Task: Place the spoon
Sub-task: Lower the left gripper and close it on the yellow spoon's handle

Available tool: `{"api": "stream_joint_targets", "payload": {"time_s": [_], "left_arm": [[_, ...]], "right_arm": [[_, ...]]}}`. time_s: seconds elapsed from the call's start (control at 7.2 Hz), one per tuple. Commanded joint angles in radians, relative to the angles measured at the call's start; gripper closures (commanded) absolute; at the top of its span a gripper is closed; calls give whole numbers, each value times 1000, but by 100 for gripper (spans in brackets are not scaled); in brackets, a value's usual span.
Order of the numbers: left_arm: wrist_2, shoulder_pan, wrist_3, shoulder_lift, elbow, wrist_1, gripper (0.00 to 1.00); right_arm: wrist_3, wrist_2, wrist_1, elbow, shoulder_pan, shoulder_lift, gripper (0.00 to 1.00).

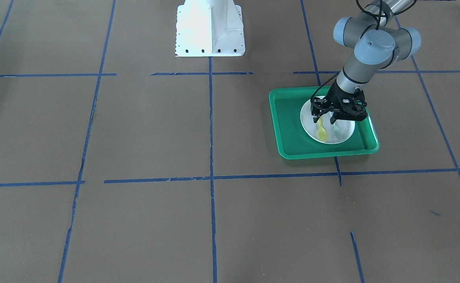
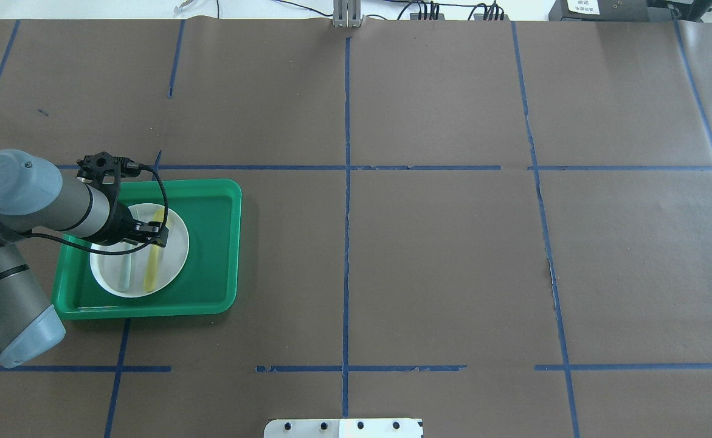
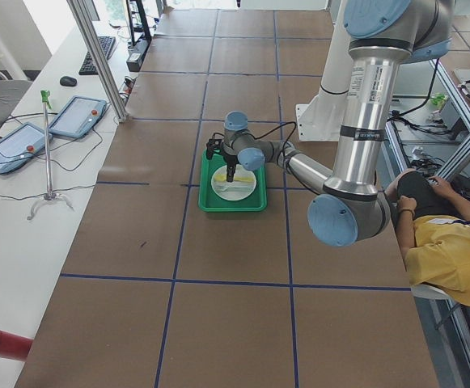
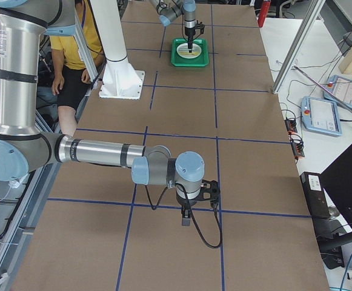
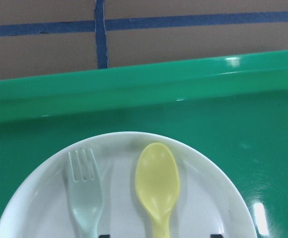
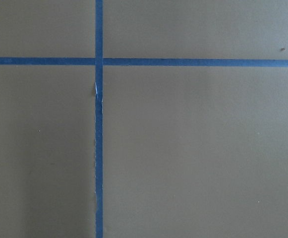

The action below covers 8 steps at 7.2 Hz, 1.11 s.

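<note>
1. Yellow plastic, the spoon point(image 5: 157, 183) lies flat on a white plate point(image 5: 210, 198). Its oval bowl faces up and points away from the robot.
2. A pale fork point(image 5: 86, 198) lies parallel just beside the spoon on the robot's left side, tines pointing the same way. The 2 do not touch.
3. The plate sits inside a green tray point(image 5: 134, 94), which rests on brown paper point(image 6: 193, 148) marked with blue tape point(image 6: 99, 148).
4. The left gripper point(image 1: 324, 120) hangs over the plate's half nearer the robot, jaws wide. The front-facing view shows 1 finger on each side of the spoon's handle.
5. The left wrist view shows only 2 dark fingertips point(image 5: 104, 235) at its bottom edge, well apart. The handle runs down between them with white plate on both sides, so nothing is clamped.
6. The wrist view cuts the handle off. The overhead view shows its near end resting inside the plate's rim, with the gripper crossing part of the spoon.
7. The right gripper point(image 4: 186, 218) shows only in the exterior right view, high over paper near a tape crossing and well apart from the tray. I cannot tell how its jaws stand.
8. The right wrist view shows paper and crossing tape.
</note>
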Motion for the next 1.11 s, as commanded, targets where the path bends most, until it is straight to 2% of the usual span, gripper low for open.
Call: {"api": "stream_joint_targets", "payload": {"time_s": [0.0, 0.28, 0.42, 0.97], "left_arm": [[-1, 17, -2, -3, 11, 0, 41], [-1, 21, -3, -1, 13, 2, 41], [-1, 21, -3, -1, 13, 3, 52], [-3, 21, -3, -3, 19, 6, 54]], "right_arm": [[-1, 0, 2, 0, 0, 0, 0], [0, 0, 0, 0, 0, 0, 0], [0, 0, 0, 0, 0, 0, 0], [0, 0, 0, 0, 0, 0, 0]]}}
